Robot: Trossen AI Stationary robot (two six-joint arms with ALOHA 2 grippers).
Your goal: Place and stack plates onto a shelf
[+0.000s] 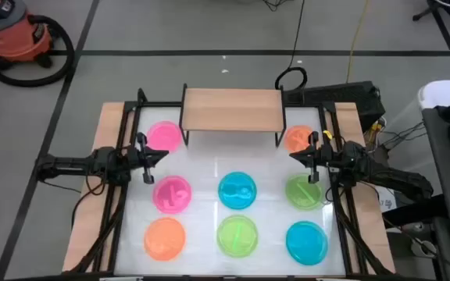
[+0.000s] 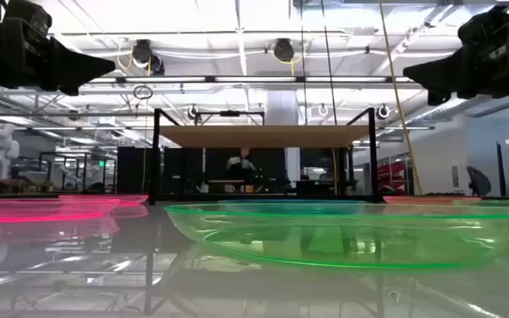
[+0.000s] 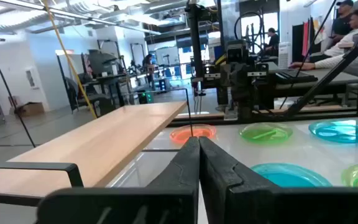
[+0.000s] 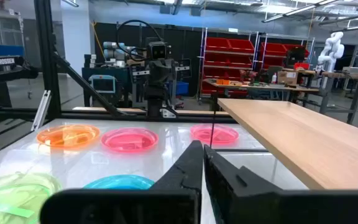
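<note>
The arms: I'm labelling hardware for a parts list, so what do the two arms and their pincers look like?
Both are dark, jointed arms. The left pincer and the right pincer each end in two black, tapered, wedge-shaped fingers. No markings show on them.

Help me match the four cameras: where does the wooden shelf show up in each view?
High view: shelf at top centre, between the arms.
Low view: seen edge-on at centre, behind the green plate.
Left wrist view: its board runs from lower left toward the centre.
Right wrist view: board at right.
Shared landmark: the shelf's light-wood top.
</note>
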